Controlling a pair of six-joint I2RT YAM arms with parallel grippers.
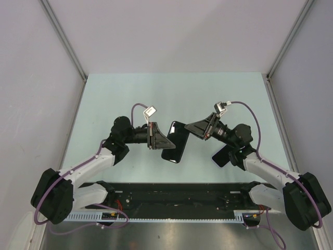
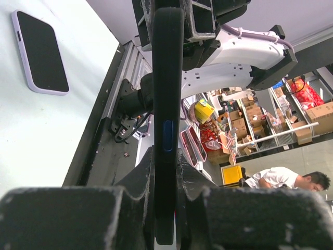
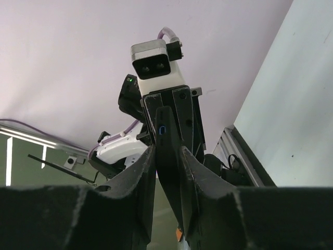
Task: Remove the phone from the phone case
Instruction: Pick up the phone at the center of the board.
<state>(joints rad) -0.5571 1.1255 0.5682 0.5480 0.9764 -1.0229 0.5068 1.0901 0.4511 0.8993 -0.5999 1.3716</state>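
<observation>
A dark phone case (image 1: 176,145) hangs in the air between both arms, above the table's middle. The phone shows no separate outline from it. My left gripper (image 1: 162,136) is shut on its left long edge. In the left wrist view the case (image 2: 166,94) stands edge-on between the pads, with a blue-ringed side button. My right gripper (image 1: 190,127) is closing on the upper right corner. In the right wrist view the same dark edge (image 3: 167,140) runs up between the fingers (image 3: 143,172), which do not yet press both faces.
A second phone in a lavender case (image 1: 220,156) lies flat on the pale green table (image 1: 114,99) under the right arm; it also shows in the left wrist view (image 2: 40,52). A black rail (image 1: 171,190) runs along the near edge. Grey walls enclose the sides.
</observation>
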